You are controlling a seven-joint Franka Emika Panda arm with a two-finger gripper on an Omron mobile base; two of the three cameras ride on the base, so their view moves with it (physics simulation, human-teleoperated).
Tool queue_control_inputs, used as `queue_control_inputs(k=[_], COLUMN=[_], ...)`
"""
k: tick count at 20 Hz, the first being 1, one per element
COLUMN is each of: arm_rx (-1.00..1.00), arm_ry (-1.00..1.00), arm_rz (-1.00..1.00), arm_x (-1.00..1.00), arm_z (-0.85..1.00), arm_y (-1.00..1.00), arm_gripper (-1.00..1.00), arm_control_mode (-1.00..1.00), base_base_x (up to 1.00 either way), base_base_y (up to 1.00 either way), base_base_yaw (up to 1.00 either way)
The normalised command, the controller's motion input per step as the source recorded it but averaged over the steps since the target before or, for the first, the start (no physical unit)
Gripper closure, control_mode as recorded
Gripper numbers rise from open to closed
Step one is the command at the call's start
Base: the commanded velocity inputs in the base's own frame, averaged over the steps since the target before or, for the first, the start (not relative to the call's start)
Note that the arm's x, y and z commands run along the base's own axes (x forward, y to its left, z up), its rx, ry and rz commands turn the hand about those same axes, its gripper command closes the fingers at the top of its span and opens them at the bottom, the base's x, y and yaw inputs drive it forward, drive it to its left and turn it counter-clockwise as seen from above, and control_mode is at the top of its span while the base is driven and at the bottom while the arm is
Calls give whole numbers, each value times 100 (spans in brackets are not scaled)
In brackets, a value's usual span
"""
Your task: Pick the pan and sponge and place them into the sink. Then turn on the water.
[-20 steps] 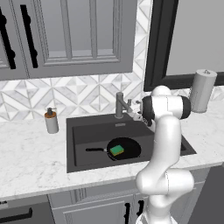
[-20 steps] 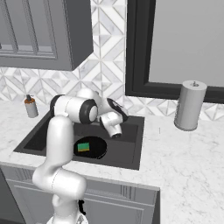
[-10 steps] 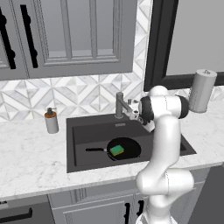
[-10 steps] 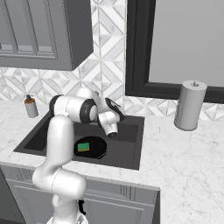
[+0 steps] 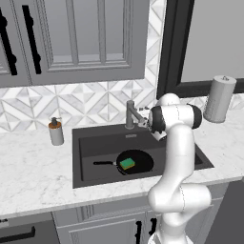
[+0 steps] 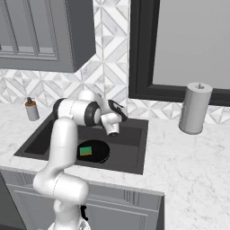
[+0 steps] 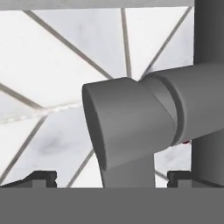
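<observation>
Left base view: the sink [image 5: 95, 143] sits in the marble counter [image 5: 33, 176], and the pan [image 5: 138, 161] lies on its floor, with the handle pointing to 9 o'clock. The sponge [image 5: 127, 164] rests inside the pan, green side up. The faucet [image 5: 130, 114] stands at the back edge of the sink, at 12 o'clock from the pan. The gripper [image 5: 147, 123] is just beside the faucet, at its 3 o'clock side, well above the pan. The arm hides the jaws here, so I cannot tell how they stand. A soap bottle [image 5: 56, 132] is on the counter at 9 o'clock from the sink, and a paper roll [image 5: 219, 99] stands at 3 o'clock.

Right base view: the pan [image 6: 99, 152] and the sponge [image 6: 85, 150] lie in the sink [image 6: 130, 150], at 6 o'clock from the hand. The gripper [image 6: 117, 107] points toward the back wall. The soap bottle [image 6: 31, 109] is at 9 o'clock and the paper roll [image 6: 195, 108] at 3 o'clock.

Hand view: the faucet [image 7: 131, 127] is very near, a thick grey tube across the middle with an upright post at the right edge. The two fingertips [image 7: 39, 178] rise at the bottom corners, wide apart, so the jaws are open. The faucet part lies between them, but I cannot tell if it touches them. Behind it is the tiled wall [image 7: 57, 65].
</observation>
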Motion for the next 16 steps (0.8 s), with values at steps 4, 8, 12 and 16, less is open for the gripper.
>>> queue_control_inputs(k=[4,8,12,16], arm_rx=[3,8,11,14], arm_ry=[0,0,0,0], arm_rz=[-6,-2,0,-1], arm_x=[15,8,22,40], arm_z=[0,0,0,-2], arm_y=[0,-8,-23,-37], arm_gripper=[100,100,100,100], arm_control_mode=[-100,-100,-100,-100], base_base_x=[0,0,0,0], base_base_y=[0,0,0,0], base_base_yaw=[0,0,0,0])
